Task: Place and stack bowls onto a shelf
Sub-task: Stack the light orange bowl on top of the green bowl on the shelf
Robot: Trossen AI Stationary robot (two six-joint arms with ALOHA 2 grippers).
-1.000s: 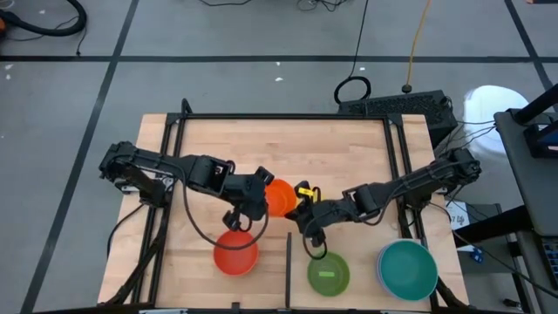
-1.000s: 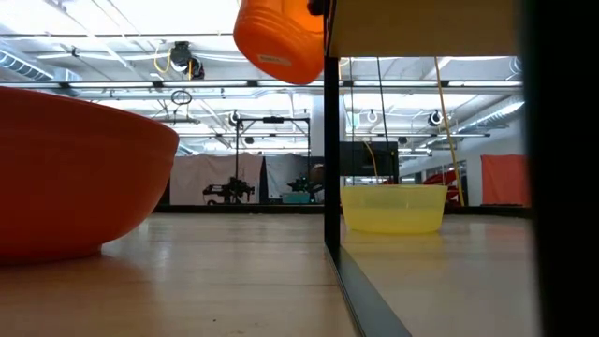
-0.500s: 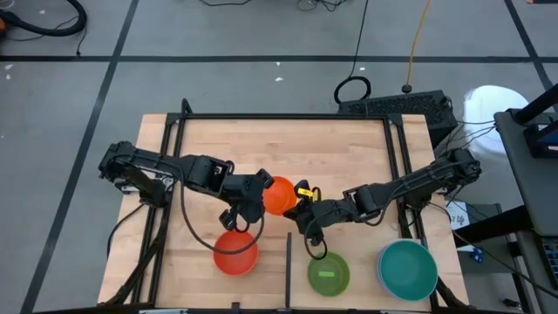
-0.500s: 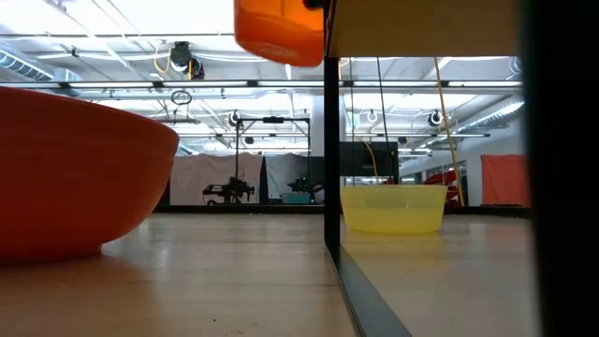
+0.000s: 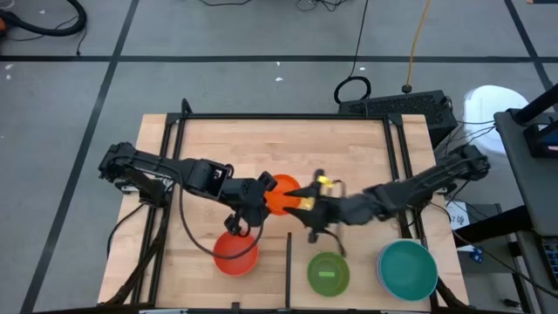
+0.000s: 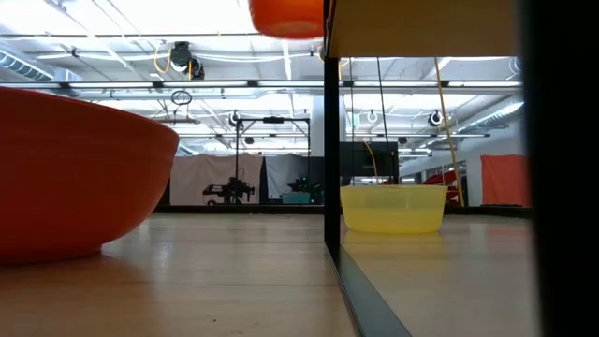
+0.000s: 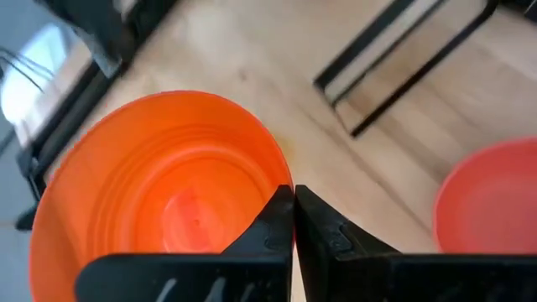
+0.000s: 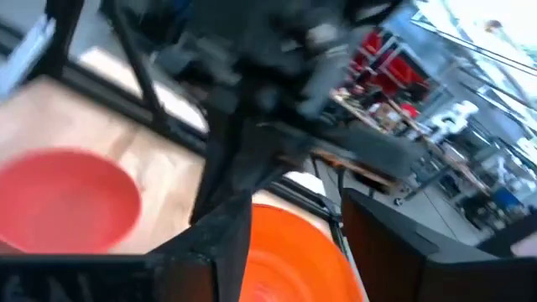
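Note:
My left gripper (image 5: 261, 194) is shut on a small orange bowl (image 5: 281, 197), which hangs over the middle of the table and shows at the top of the low view (image 6: 285, 14). My right gripper (image 5: 302, 203) stands open just right of the bowl. In its wrist view the orange bowl (image 8: 285, 252) shows between the spread fingers, apart from them. A red bowl (image 5: 235, 253) rests on the tabletop below. On the shelf (image 5: 362, 249), right of its dark upright divider (image 5: 288, 262), sits a green bowl (image 5: 329, 272). A yellow bowl (image 6: 393, 208) stands on the tabletop beyond the board. My left gripper pinches the orange bowl's rim (image 7: 284, 178) between its two fingers, one inside the bowl and one outside. The fingers slant down from the table's left side. The bowl hangs clear of the table with its opening tilted toward the gripper.
A large teal bowl (image 5: 407, 269) sits at the near right corner. Dark frame bars (image 5: 174, 157) run along the table's left, far and right sides. Bare wood lies toward the far edge (image 5: 279, 144).
My right gripper has risen and tipped up toward level beside the orange bowl, its arm swinging a little toward the far edge. The orange bowl has gone higher, now almost out of the top of the low view, and stays with my left gripper.

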